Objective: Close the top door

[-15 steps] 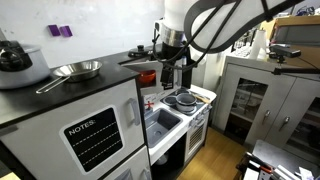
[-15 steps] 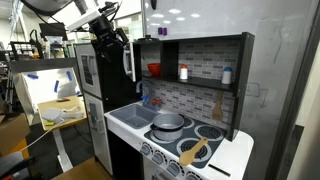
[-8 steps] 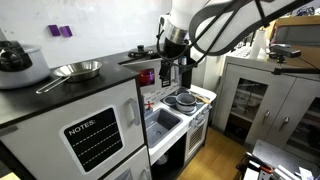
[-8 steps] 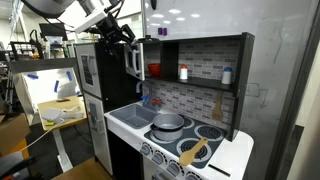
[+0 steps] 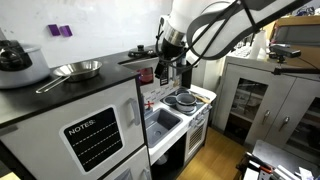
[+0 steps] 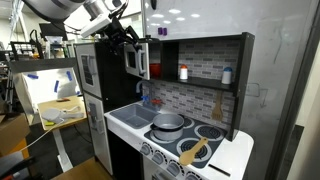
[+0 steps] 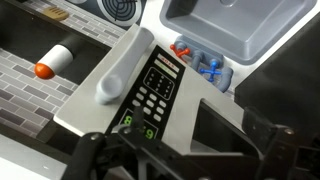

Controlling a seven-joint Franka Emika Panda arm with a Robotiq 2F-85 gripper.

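Observation:
The top door (image 6: 140,60) is a grey panel with a white handle, a keypad and a dark window, hinged on the upper part of the grey toy-kitchen unit. It stands partly swung out, next to the dark shelf. The wrist view shows its outer face (image 7: 150,80) from above. My gripper (image 6: 127,37) is at the door's upper edge. Its dark fingers (image 7: 195,115) are spread apart over the window side, holding nothing. In an exterior view the gripper (image 5: 172,68) hangs in front of the shelf and hides only a small part of the door.
The sink (image 7: 240,30) lies below the door, with blue items (image 7: 205,68) beside it. A pot (image 6: 168,122) sits on the stove. A red bowl (image 6: 153,70) and bottles stand on the shelf. A pan (image 5: 75,70) lies on the near unit. A beige glass-door cabinet (image 5: 260,100) stands beyond.
The door has swung from edge-on toward the shelf, showing more of its face. My gripper has moved along with it in the same direction.

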